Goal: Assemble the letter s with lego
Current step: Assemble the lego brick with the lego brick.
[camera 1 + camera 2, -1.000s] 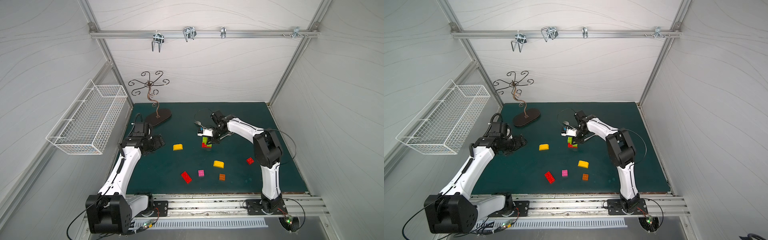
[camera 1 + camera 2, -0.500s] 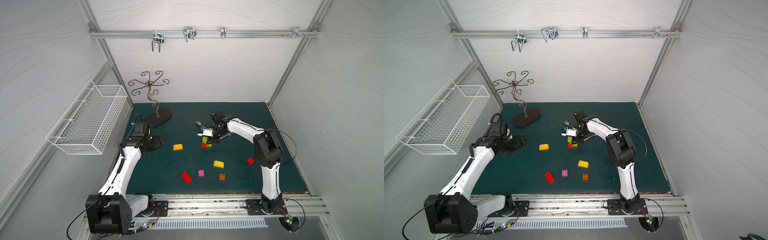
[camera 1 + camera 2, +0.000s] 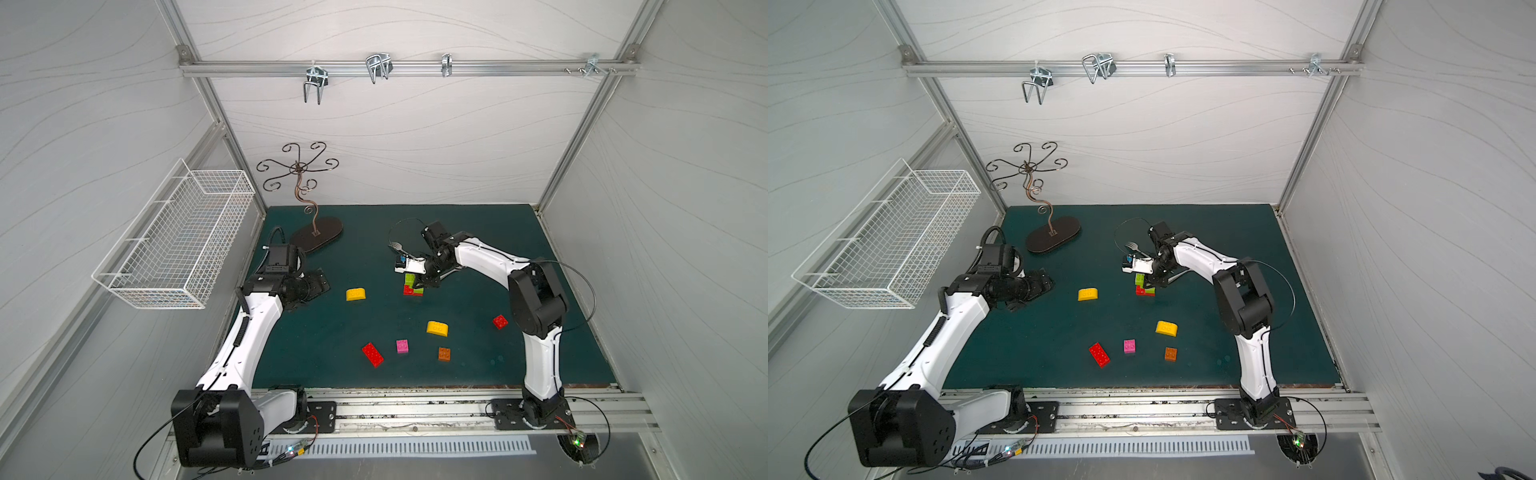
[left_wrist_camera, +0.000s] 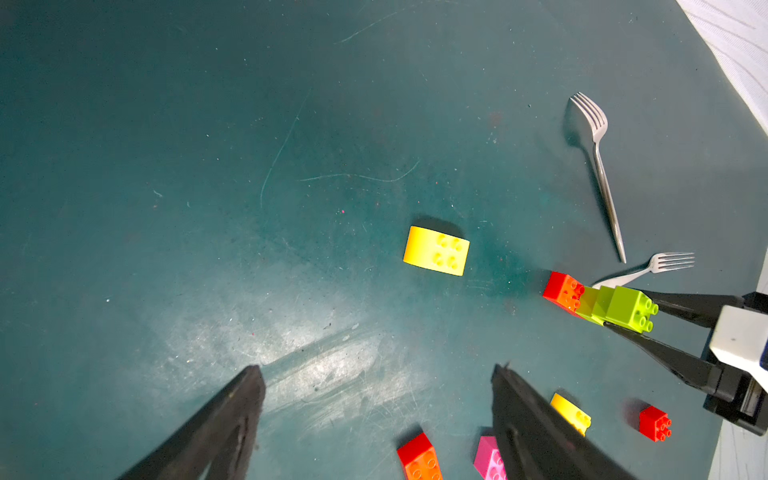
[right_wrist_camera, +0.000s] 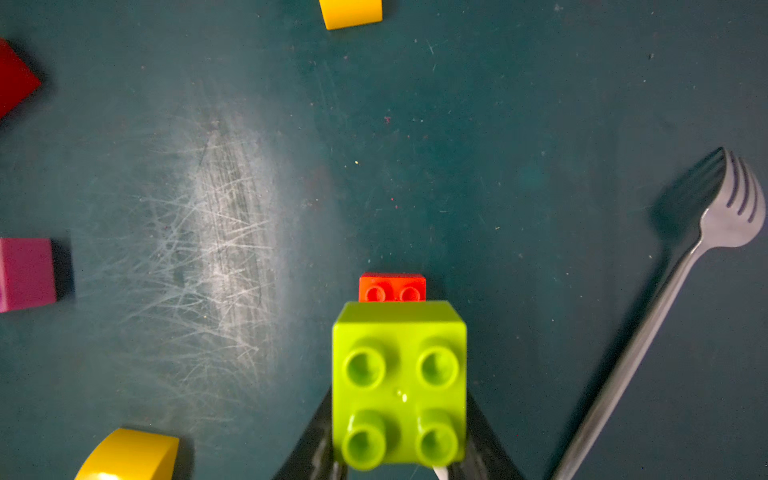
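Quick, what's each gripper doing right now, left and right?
Left gripper: open, holding nothing.
Right gripper: closed on the top lime green brick of the stack.

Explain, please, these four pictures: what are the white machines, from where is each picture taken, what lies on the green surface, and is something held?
These are two white robot arms, each ending in a two-finger gripper. Two pictures come from one overhead camera; two from cameras on the arms' wrists. On the green mat lie toy bricks: two yellow bricks, a long red brick, a small red brick, a pink brick, an orange brick, plus two metal forks. The right gripper is shut on a lime green brick, the top of a small stack with a red base brick. The left gripper is open and empty.
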{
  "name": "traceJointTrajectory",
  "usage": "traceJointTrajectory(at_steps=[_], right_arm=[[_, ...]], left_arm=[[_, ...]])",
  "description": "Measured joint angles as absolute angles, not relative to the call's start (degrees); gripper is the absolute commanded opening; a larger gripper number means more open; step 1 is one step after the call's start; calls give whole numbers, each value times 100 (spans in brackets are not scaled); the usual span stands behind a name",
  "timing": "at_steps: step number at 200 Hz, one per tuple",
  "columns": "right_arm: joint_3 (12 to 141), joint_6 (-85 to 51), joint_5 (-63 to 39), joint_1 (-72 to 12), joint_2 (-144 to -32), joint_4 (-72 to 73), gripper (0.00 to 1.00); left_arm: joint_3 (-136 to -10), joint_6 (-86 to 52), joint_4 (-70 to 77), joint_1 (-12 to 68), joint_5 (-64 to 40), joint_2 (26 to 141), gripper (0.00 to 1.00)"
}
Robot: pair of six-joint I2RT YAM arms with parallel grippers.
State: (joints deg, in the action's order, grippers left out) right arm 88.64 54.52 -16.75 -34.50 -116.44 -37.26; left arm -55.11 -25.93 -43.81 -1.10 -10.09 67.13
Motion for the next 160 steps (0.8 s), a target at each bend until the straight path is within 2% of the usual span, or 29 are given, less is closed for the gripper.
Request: traceJointTrajectory(at_steps=[160], right_arm=[[8884,5660,-1612,-3485,-11625,-3909,4]], left_arm=[[-5511,-2593,-4383,-134,-1007,6713,88]])
